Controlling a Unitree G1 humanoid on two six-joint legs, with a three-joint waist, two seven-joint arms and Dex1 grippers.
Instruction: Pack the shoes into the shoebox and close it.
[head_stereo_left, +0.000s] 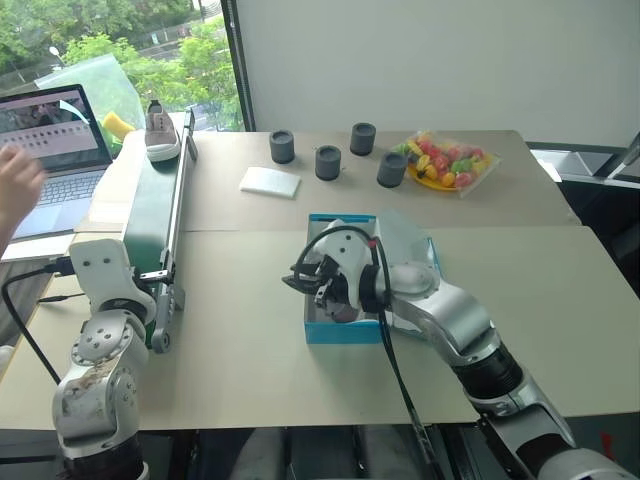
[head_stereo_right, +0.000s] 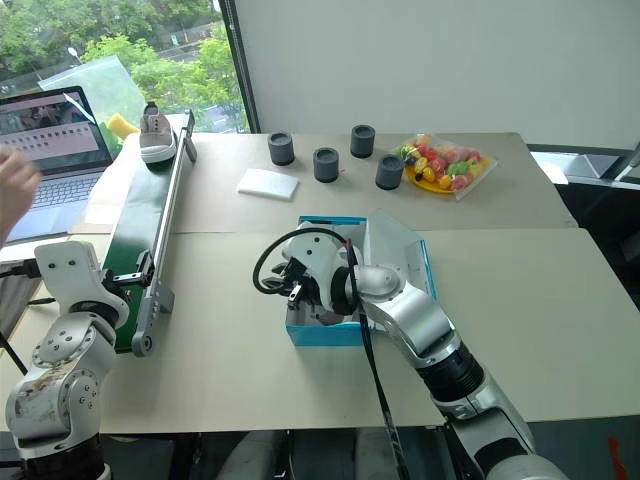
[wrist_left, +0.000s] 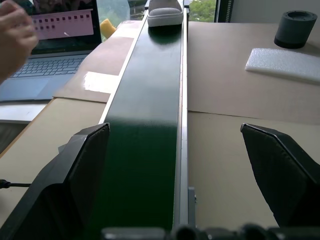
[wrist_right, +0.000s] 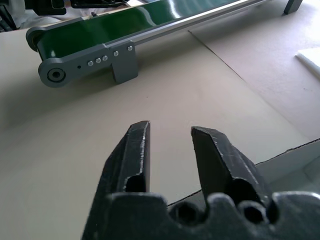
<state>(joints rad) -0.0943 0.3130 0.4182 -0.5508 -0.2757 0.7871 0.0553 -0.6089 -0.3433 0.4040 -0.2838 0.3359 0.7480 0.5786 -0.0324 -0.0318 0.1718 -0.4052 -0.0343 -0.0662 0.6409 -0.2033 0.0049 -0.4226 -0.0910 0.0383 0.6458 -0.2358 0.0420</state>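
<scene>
Right tool (wrist_right: 170, 145): over the near-left corner of the turquoise cardboard shoebox (head_stereo_left: 330, 332), black fingers parted a little, holding nothing.
Left tool (wrist_left: 185, 165): spread wide, empty, at the green conveyor belt's (wrist_left: 145, 125) near end.
Grey fabric sneaker (head_stereo_left: 161, 131): on the belt's far end, well apart from both tools.
Shoebox: open on the beige tabletop (head_stereo_left: 240, 340).

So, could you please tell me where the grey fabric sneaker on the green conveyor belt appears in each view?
Left eye view: grey fabric sneaker at upper left, on the belt's far end.
Right eye view: upper left.
Left wrist view: top centre.
Right wrist view: not in it.
Shared landmark: the green conveyor belt.
</scene>
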